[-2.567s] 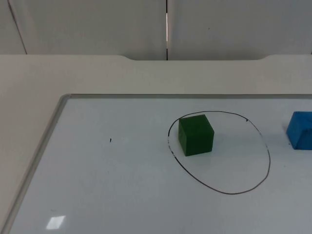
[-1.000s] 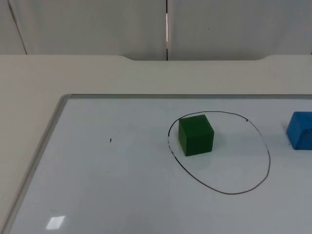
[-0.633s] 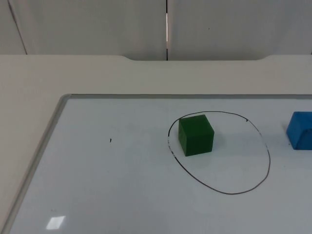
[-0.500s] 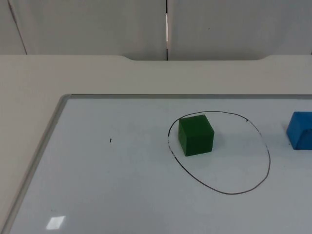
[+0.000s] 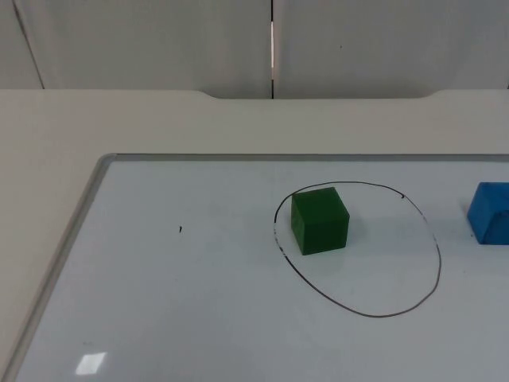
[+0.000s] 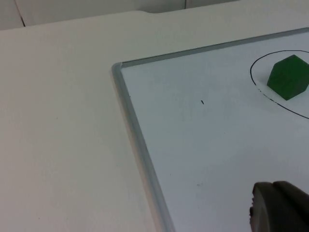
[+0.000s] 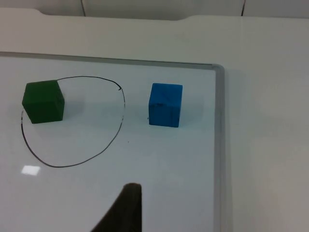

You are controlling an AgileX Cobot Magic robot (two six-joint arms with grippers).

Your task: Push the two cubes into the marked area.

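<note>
A green cube (image 5: 320, 220) stands inside the hand-drawn black ring (image 5: 374, 316), close to the ring's left side. A blue cube (image 5: 488, 212) sits outside the ring, to its right, at the picture's edge. In the right wrist view the blue cube (image 7: 165, 104) lies just beyond the ring (image 7: 58, 166) and the green cube (image 7: 43, 101) is within it. My right gripper (image 7: 123, 210) hovers well short of both cubes. My left gripper (image 6: 280, 209) hangs over the board far from the green cube (image 6: 288, 77).
The cubes rest on a whiteboard with a grey metal frame (image 5: 79, 215) lying on the cream table. The frame's right edge (image 7: 218, 135) runs a short way beyond the blue cube. A tiny black mark (image 5: 180, 230) is on the board's left half.
</note>
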